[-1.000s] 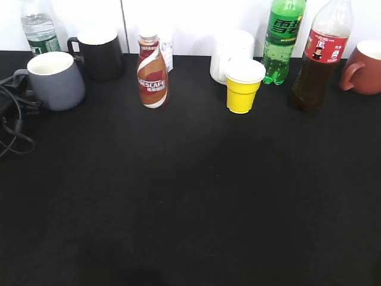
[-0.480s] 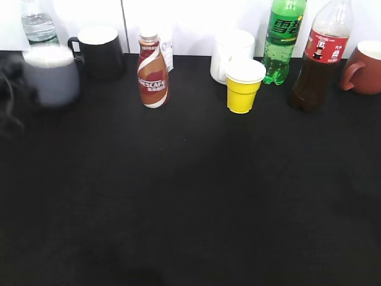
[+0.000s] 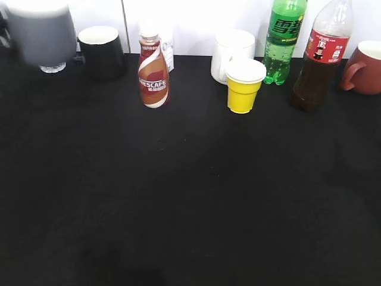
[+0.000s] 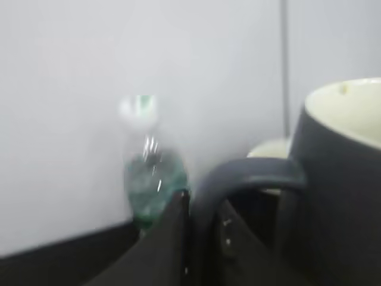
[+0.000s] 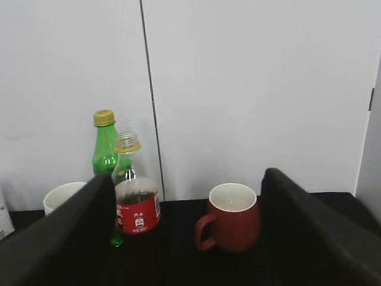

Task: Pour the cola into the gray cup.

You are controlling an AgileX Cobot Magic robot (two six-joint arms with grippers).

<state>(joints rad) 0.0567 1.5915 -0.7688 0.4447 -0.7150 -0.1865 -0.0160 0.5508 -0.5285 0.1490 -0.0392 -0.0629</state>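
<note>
Exterior view: the gray cup (image 3: pixel 40 34) hangs blurred above the worktop (image 3: pixel 190 196) at the far left corner, just beside the black mug (image 3: pixel 100 50). The cola (image 3: pixel 318 56) stands upright at the far right, between the green bottle (image 3: pixel 284 39) and the reddish-brown mug (image 3: pixel 363 67), well apart from the cup. Neither pincer shows here. The cup should travel level and land on bare worktop nearer the cola, clear of the Nescafe bottle (image 3: pixel 153 72) and the yellow cup (image 3: pixel 243 85).

Left wrist view: the left pincer (image 4: pixel 205 238) is clamped on the cup's loop handle, the rim upward. A handle grip lets the mug swing, so slow, steady motion is wise.

Right wrist view: the right pincer (image 5: pixel 187 238) stands wide apart and empty, facing the cola, which appears uncapped. It should close on the bottle's body, not the neighbouring green bottle, and squeeze gently, since thin plastic may buckle.
</note>
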